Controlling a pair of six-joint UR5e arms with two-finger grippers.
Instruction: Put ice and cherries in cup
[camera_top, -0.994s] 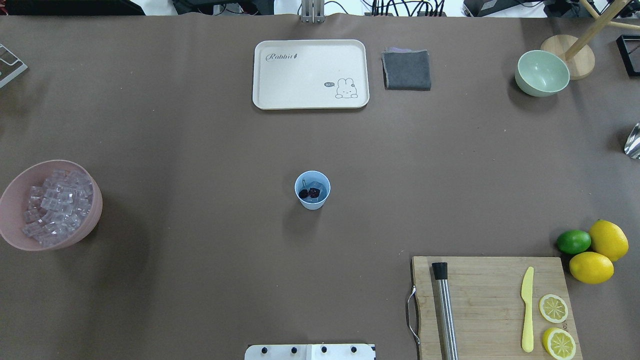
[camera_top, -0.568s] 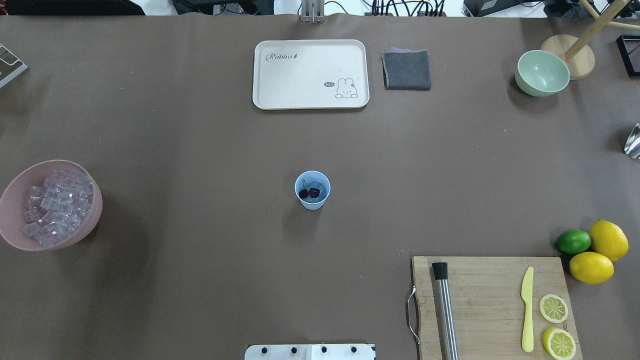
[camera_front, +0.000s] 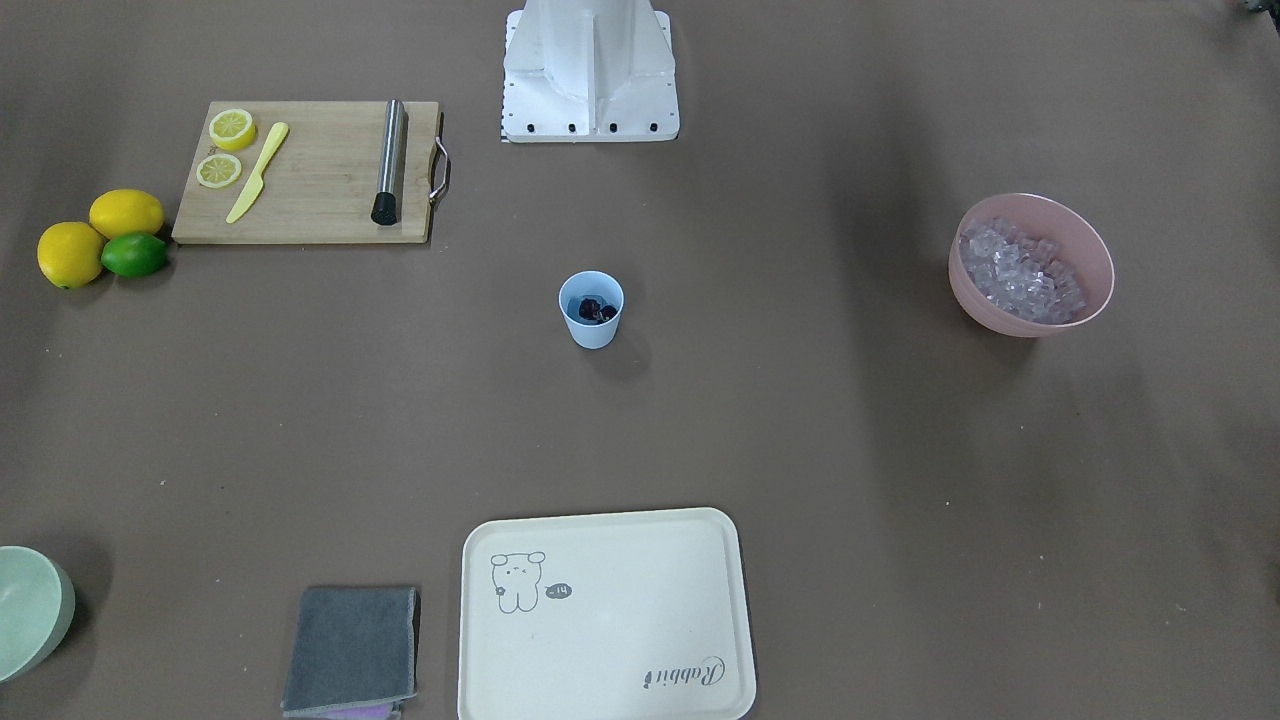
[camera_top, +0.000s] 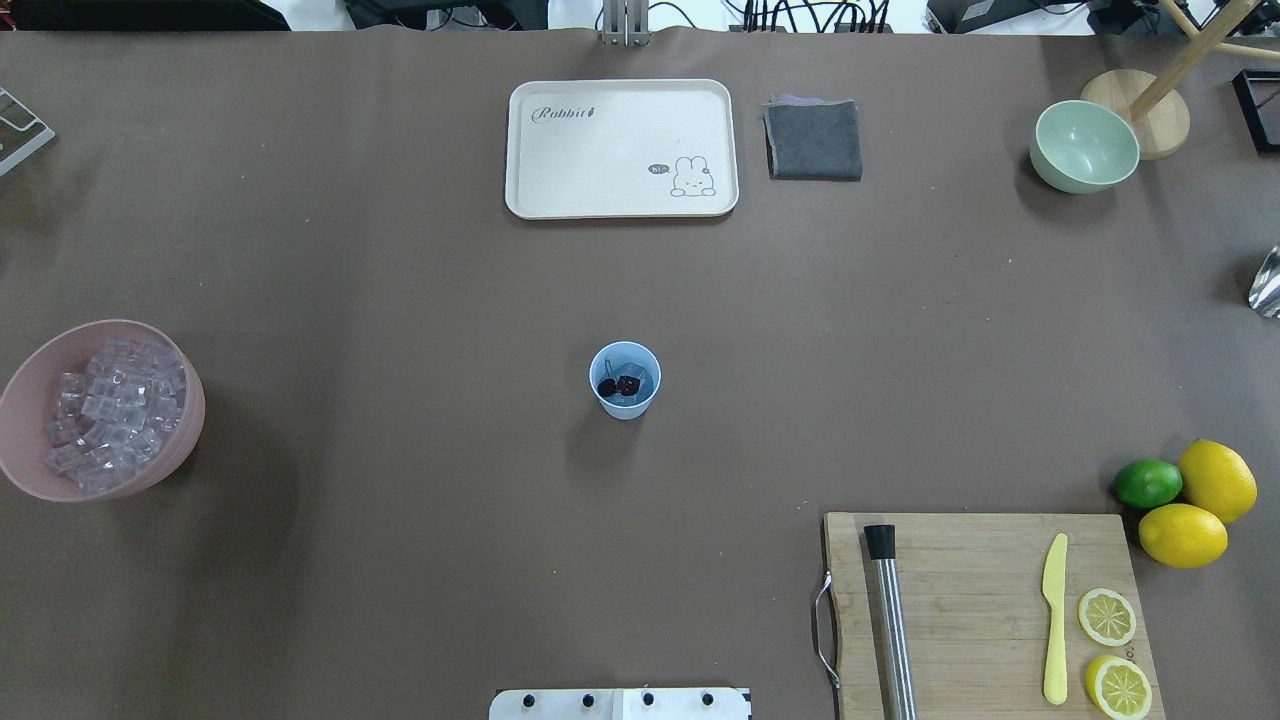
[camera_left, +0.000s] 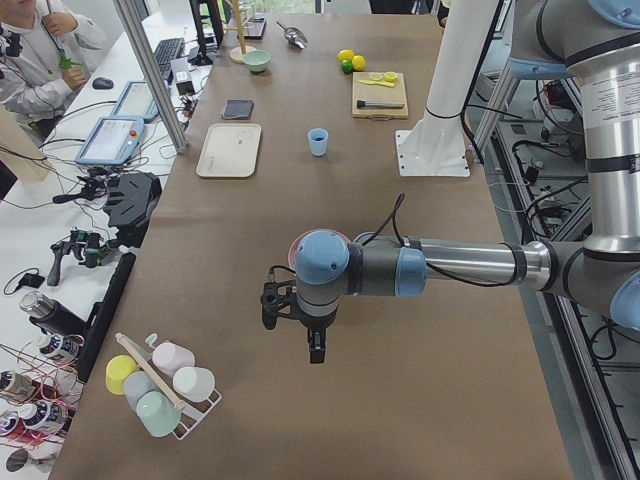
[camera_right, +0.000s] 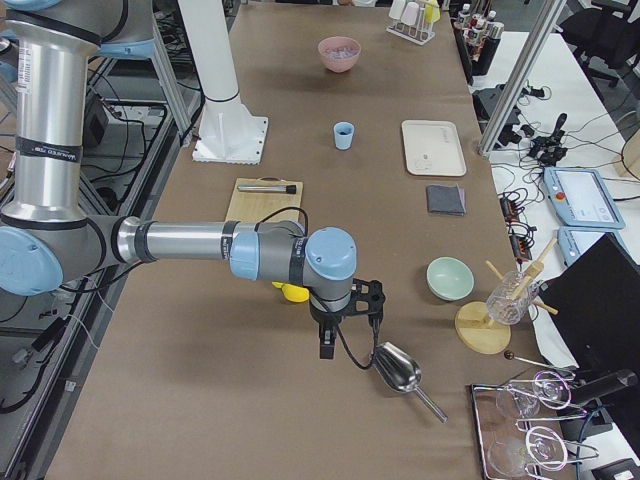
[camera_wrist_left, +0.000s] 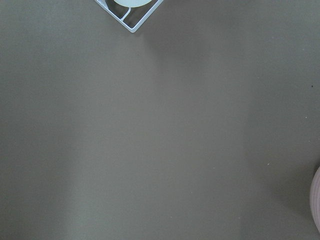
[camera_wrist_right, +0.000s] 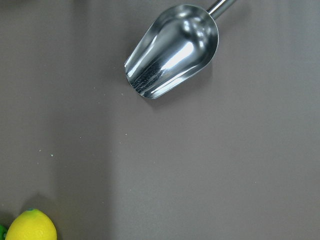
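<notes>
Centre: cup (camera_top: 625, 408) holding cherries (camera_top: 620, 385); left: bowl (camera_top: 192, 420) holding ice (camera_top: 115, 415).

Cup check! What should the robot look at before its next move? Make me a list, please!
1. Cup standing upright on the table: ok.
2. Cherries inside the cup: ok.
3. Ice piled in the pink bowl: ok.
4. Ice inside the cup too: cannot tell; only a pale shape shows beside the cherries.
5. Scoop empty, lying on the table, not held: ok.
6. Left gripper and right gripper open or shut: cannot tell.
</notes>
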